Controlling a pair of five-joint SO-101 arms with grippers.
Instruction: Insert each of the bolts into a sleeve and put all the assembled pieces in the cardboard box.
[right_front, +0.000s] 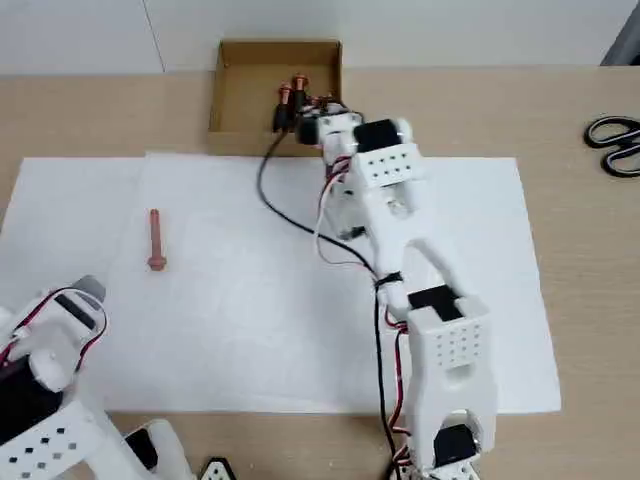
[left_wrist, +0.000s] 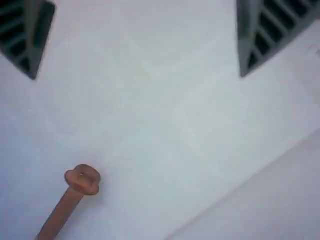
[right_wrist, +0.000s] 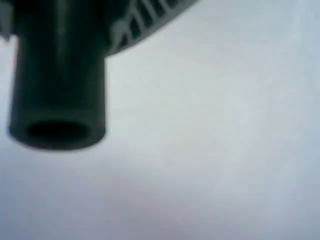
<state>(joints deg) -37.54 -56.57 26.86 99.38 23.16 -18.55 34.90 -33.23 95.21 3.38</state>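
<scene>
My right pincer (right_front: 300, 118) at the cardboard box (right_front: 240, 85) w/ a sleeve (right_wrist: 57, 85) gripped; my left pincer (left_wrist: 150, 37) open near 1 loose bolt (right_front: 156, 240).

Wooden counter (right_front: 590, 260) carries a white paper sheet (right_front: 230, 330). My right arm (right_front: 400, 200) stretches over the sheet to the box at its far edge; my left arm (right_front: 55, 340) is at the near-left corner. Scissors (right_front: 615, 145) lie on bare wood far right. In the box, near its front wall & just by my right pincer, 2 bolted sleeves (right_front: 285, 105) lie flat, heads away from me; can't tell if the black sleeve I'm clamping, open end showing in the right wrist view, is 1 of them. The bolt lies flat on the sheet's left part, head toward me, well apart from the box; in the left wrist view the bolt (left_wrist: 65, 205) is clear of my 2 spread fingers (left_wrist: 30, 35).
</scene>
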